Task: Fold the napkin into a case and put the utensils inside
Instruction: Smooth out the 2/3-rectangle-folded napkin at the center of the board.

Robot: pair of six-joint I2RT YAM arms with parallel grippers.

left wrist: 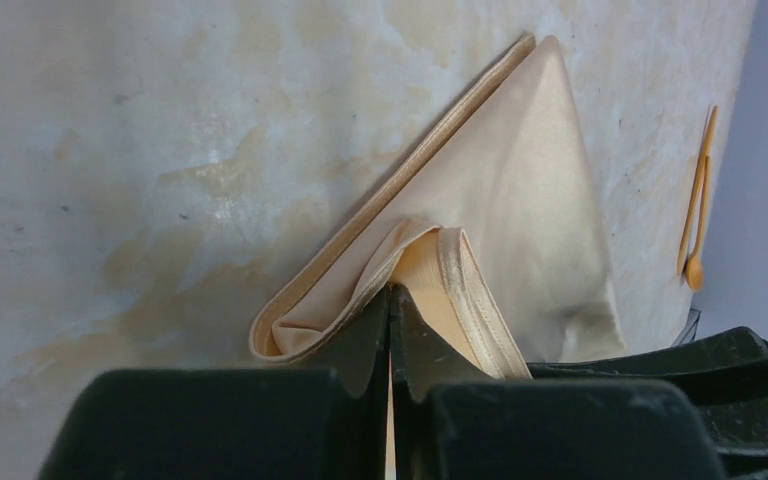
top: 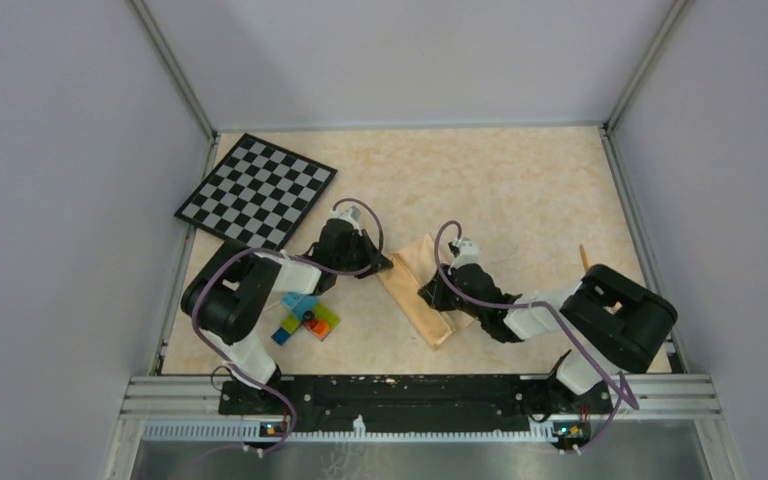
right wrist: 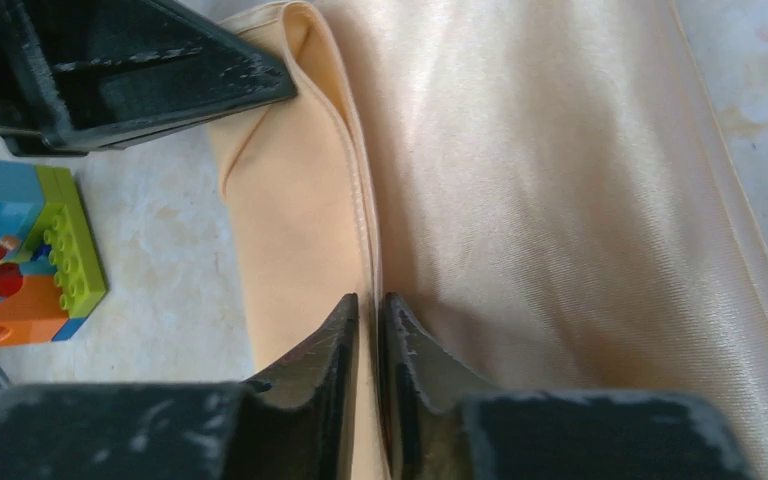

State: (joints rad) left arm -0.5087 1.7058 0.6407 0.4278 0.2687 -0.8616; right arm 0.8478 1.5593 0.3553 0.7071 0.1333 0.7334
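Observation:
The peach-orange napkin [top: 422,300] lies only partly folded, with one flap as a narrow strip, on the table between the two arms. At the strip's far end, my left gripper [top: 384,264] is shut on a lifted fold of the napkin [left wrist: 520,190]; its jaws [left wrist: 392,292] meet with cloth pinched at the tips. My right gripper [top: 434,290] sits over the middle of the strip, and its jaws [right wrist: 370,300] are nearly together with the napkin's [right wrist: 560,200] hemmed edge between them. The orange-yellow utensils [top: 585,256] lie at the right side of the table, also visible as utensils [left wrist: 698,215] by the wall.
A black-and-white checkerboard [top: 256,190] lies at the back left. A cluster of coloured toy bricks [top: 305,318] sits just left of the napkin, also visible as bricks [right wrist: 40,250]. Walls enclose the table on three sides.

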